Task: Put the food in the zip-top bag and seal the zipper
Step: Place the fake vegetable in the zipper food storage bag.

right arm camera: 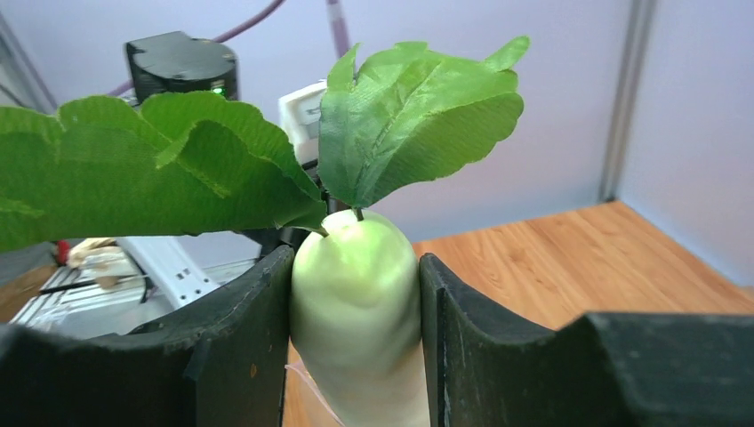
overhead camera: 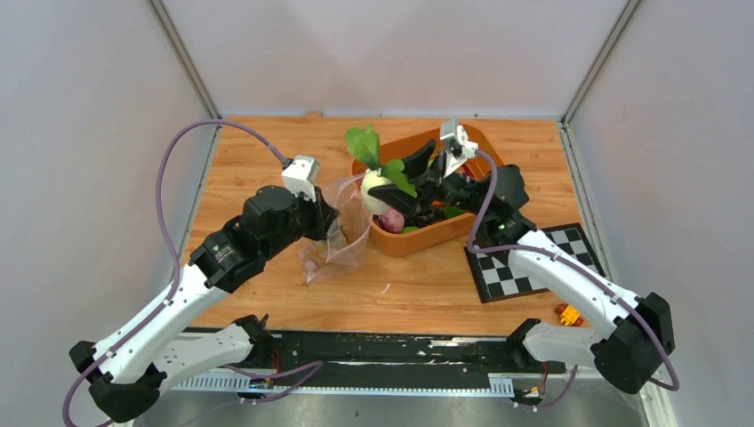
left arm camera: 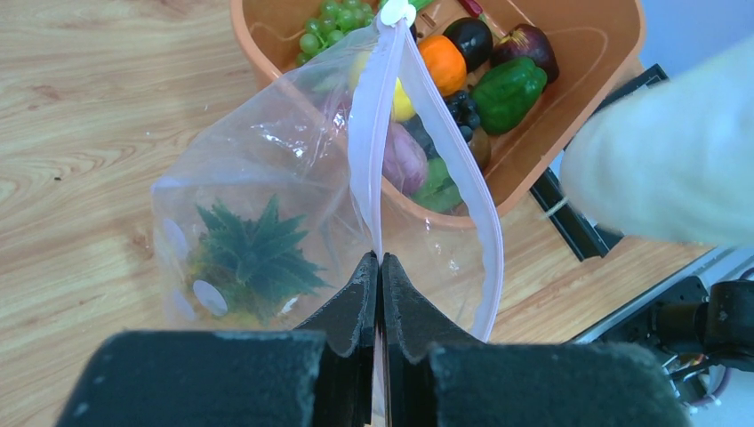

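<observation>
My left gripper [left arm camera: 381, 258] is shut on the pinkish zipper strip [left arm camera: 366, 151] of the clear dotted zip-top bag [overhead camera: 338, 233], holding its mouth open beside the orange tub. A pineapple [left arm camera: 249, 258] lies inside the bag. My right gripper [right arm camera: 354, 267] is shut on the white radish [right arm camera: 356, 302] with big green leaves [right arm camera: 418, 116]. In the top view the radish [overhead camera: 377, 189] hangs over the tub's left end, next to the bag's mouth. More food lies in the tub: green grapes [left arm camera: 331, 25], orange [left arm camera: 442, 62], green pepper [left arm camera: 507, 92], dark grapes [left arm camera: 461, 108].
The orange tub [overhead camera: 425, 233] stands at the table's back middle. A small chequered board [overhead camera: 533, 262] lies right of it. A yellow-red toy block [overhead camera: 569, 314] sits near the front right edge, by my right arm.
</observation>
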Robot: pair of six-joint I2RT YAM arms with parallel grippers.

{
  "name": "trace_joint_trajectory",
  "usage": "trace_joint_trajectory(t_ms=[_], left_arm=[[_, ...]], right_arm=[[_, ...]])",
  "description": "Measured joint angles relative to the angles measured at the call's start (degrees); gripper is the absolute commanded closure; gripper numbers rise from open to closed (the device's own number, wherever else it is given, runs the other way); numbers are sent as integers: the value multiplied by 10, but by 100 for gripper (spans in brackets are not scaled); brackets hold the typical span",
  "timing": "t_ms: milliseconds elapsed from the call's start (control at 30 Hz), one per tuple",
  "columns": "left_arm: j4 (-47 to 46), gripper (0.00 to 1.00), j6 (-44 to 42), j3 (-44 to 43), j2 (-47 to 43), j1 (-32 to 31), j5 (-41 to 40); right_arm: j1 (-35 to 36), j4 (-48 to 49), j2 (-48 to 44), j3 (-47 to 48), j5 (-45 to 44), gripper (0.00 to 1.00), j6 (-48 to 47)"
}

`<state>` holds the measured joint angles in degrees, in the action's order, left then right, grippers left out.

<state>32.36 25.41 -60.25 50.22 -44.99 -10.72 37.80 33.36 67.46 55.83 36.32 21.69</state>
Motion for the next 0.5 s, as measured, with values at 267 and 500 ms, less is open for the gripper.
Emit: trace_joint_trajectory(t_ms=[267, 500], left_arm=[[0, 92, 3, 0, -9, 0, 2], [0, 92, 6, 0, -21, 0, 1]], right_arm=[[40, 101, 69, -2, 15, 88, 31], [42, 229, 159, -43, 15, 83, 69]])
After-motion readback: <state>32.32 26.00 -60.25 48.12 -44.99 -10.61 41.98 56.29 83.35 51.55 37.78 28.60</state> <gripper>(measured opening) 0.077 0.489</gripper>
